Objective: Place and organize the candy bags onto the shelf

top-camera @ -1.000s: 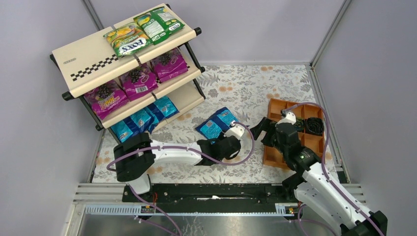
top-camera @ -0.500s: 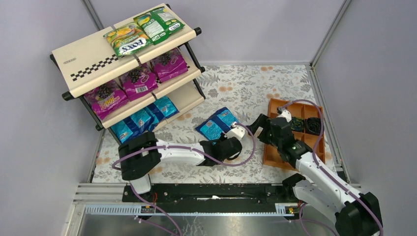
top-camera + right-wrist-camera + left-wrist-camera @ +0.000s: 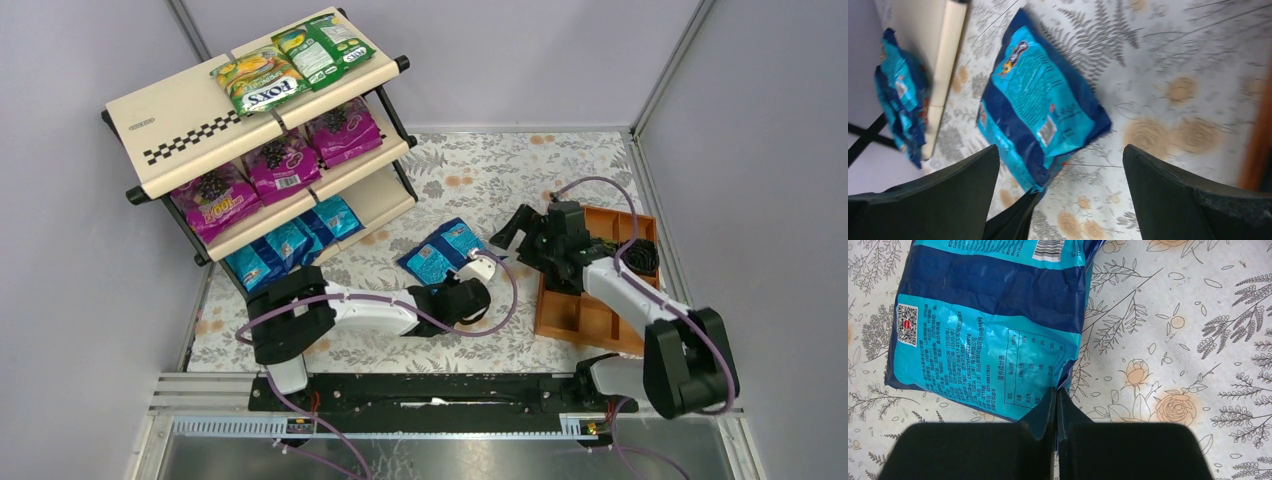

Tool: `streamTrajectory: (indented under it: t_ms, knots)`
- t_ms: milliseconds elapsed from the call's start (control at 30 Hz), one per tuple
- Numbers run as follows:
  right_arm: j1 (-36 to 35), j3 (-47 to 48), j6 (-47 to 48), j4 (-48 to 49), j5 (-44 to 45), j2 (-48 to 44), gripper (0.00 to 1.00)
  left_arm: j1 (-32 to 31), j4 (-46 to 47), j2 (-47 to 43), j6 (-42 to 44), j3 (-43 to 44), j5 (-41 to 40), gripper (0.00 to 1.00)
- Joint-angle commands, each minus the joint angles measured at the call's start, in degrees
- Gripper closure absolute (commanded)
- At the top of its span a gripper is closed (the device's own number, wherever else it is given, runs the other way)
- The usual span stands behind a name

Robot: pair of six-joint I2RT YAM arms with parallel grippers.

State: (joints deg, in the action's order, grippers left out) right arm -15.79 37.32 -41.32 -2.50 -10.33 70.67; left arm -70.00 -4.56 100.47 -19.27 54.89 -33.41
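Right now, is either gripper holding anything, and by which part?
The left gripper is shut on the blue candy bag, pinching its edge near a corner. The right gripper is open, holding nothing.

Two green candy bags (image 3: 262, 82), three magenta candy bags (image 3: 282, 160) and three blue candy bags (image 3: 440, 250) show, plus one shelf (image 3: 180, 125) and one orange tray (image 3: 575, 315).

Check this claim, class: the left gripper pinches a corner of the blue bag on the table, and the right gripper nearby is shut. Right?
Not quite. The right gripper is open: the right wrist view shows its fingers spread wide apart. The rest stands: the left gripper pinches a corner of the blue bag on the table.
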Motion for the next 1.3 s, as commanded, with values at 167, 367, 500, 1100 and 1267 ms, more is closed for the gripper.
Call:
streamTrajectory:
  t_ms: [167, 367, 500, 1100, 1267]
  knots:
    - [-1.6, -5.0, -18.2, 26.4, -19.8, 11.9, 0.00, 0.2, -0.8, -5.5, 0.0, 2.5, 4.2, 1.00]
    - [-5.5, -7.0, -22.1, 33.0, -19.2, 17.5, 0.00, 0.2, -2.3, -7.3, -0.1, 4.1, 7.7, 1.00]
    - [-7.1, -9.2, -26.2, 39.4, -18.6, 18.9, 0.00, 0.2, -3.2, -7.3, -0.1, 5.3, 9.1, 1.00]
    - [-14.5, -11.3, -27.2, 48.3, -12.3, 24.7, 0.16, 0.2, -3.3, -10.6, -1.7, 5.4, 17.5, 1.00]
    - [-16.2, -9.5, -27.7, 49.8, -11.6, 24.5, 0.19, 0.2, -1.3, -11.3, -4.8, 2.5, 20.7, 1.00]
